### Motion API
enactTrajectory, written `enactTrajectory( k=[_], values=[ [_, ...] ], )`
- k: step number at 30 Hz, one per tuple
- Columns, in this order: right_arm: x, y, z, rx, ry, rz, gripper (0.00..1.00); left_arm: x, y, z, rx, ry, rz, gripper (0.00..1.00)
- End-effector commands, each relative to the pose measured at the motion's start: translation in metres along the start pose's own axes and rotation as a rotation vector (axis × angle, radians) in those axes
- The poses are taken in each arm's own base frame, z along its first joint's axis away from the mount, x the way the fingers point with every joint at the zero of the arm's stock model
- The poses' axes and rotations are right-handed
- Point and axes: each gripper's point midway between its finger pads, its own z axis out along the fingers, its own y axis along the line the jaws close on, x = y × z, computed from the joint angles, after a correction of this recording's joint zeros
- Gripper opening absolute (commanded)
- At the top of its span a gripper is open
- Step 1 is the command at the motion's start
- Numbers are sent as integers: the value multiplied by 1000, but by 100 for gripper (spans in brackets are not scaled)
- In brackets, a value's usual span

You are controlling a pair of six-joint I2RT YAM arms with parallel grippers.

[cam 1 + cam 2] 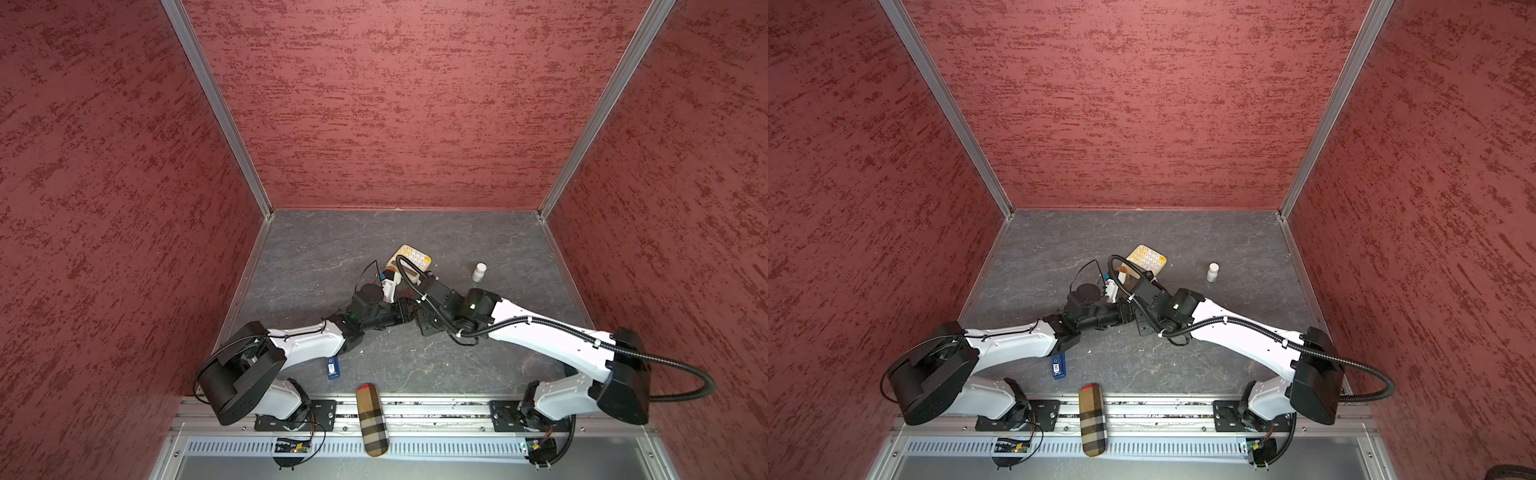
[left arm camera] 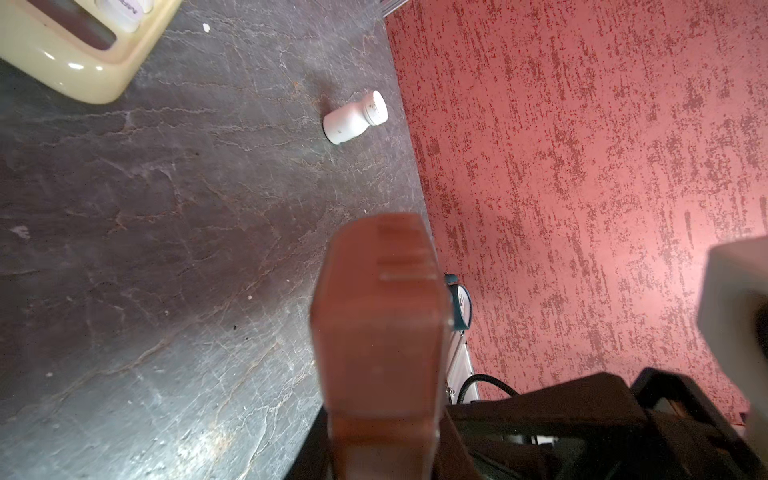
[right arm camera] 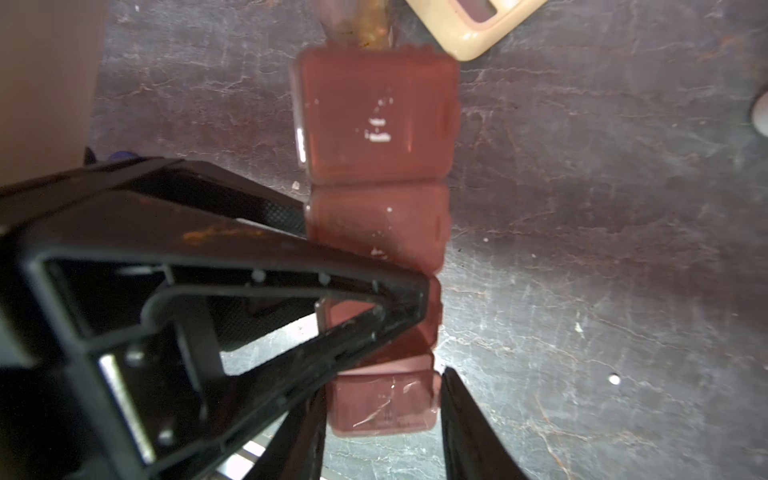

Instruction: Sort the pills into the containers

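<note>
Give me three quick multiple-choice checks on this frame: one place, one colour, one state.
1. Where does the plaid glasses case lie?
A. against the back wall
B. across the front rail
C. under the right arm

2. What colour is the pill organizer?
A. white
B. blue
C. translucent reddish brown

3. How is the white bottle placed?
A. standing upright
B. lying on its side
C. lifted by a tool

Key:
1 B: both top views show it across the rail.
2 C: the right wrist view shows its reddish-brown compartments.
3 A: in a top view its cap faces up.
</note>
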Motion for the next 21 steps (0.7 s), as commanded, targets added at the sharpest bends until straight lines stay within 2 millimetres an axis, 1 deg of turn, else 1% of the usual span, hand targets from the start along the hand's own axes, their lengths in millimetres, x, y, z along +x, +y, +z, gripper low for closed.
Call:
enactTrajectory(
  k=[1,5,7,11,13,16,18,21],
  values=[
    [-6,-10,-9,68,-35,17,36,-7,3,1,-14,-20,-2,0],
    [-10,-5,-16,30,-53,19,38,-8,4,0,-16,-22,-3,0],
    [-12,2,-22,-19,-61,16,40,-9,5,0,-18,-22,-2,0],
    [-14,19,-35,-164,-74,20,50,-10,5,-1,-17,-19,-1,0],
    [-17,22,-43,-237,-86,41,53,-10,6,-1,-16,-18,-2,0],
    [-21,15,-50,-282,-112,79,56,-10,6,-2,-16,-15,-2,0],
    [-20,6,-48,-264,-108,90,57,-9,6,-1,-14,-11,-2,0],
    [-16,1,-40,-252,-92,94,58,-9,5,-1,-8,-8,-1,0]
  ],
)
